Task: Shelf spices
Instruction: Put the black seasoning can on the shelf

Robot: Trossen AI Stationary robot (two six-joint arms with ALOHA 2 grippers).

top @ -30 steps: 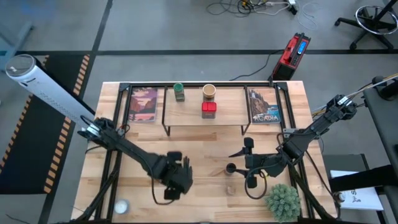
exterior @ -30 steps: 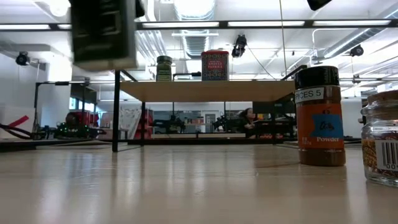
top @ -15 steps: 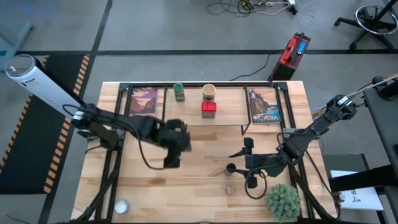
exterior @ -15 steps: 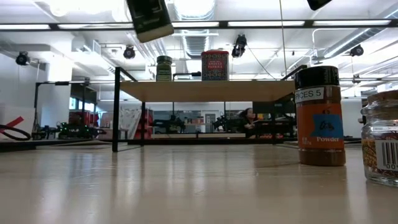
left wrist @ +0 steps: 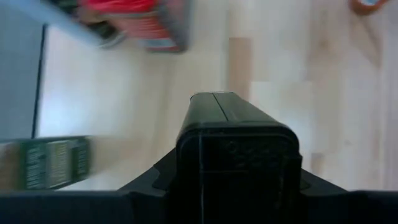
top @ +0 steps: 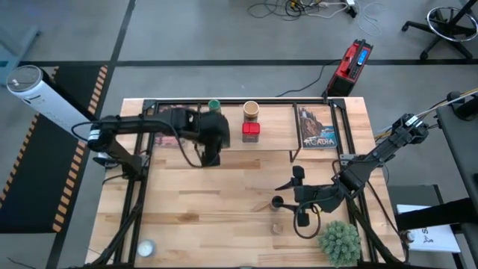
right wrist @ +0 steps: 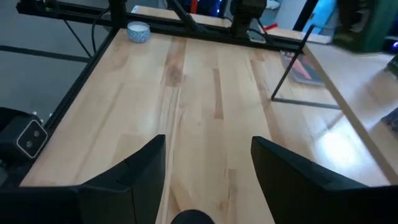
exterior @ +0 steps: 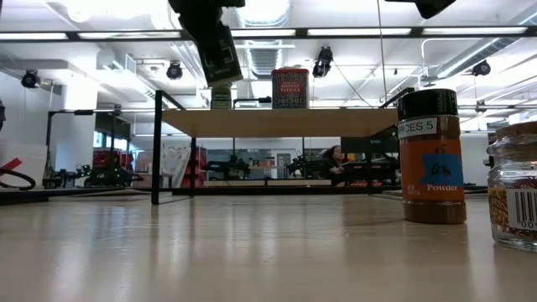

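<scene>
A light-wood table (top: 187,202) carries a low wooden shelf (top: 224,149) on thin black legs, the landmark here, with a picture card lying flat on the table at each of its ends. The left arm reaches across to the shelf's left part, its left end effector (top: 213,138) pinching a small black box (exterior: 216,52) and holding it tilted in the air just above the plank, close beside a green-lidded jar (top: 215,109) that stands on the shelf; the left wrist view shows the box (left wrist: 236,158) gripped between the fingers with the pale wood below it. To the right of the green-lidded jar on the shelf stand a tan round jar (top: 251,110) and, touching or just in front of it, a red square tin (top: 251,131). The right arm waits over the table in front of the shelf's right end, its right end effector (right wrist: 208,162) spread wide with nothing between the fingers. Off the shelf, on the table near that arm, stand a dark-capped brown bottle (exterior: 431,156) and, just beside it, a tiny clear jar (exterior: 513,186). A small green spiky plant (top: 340,240) sits at the table's front right corner, well apart from the shelf.
</scene>
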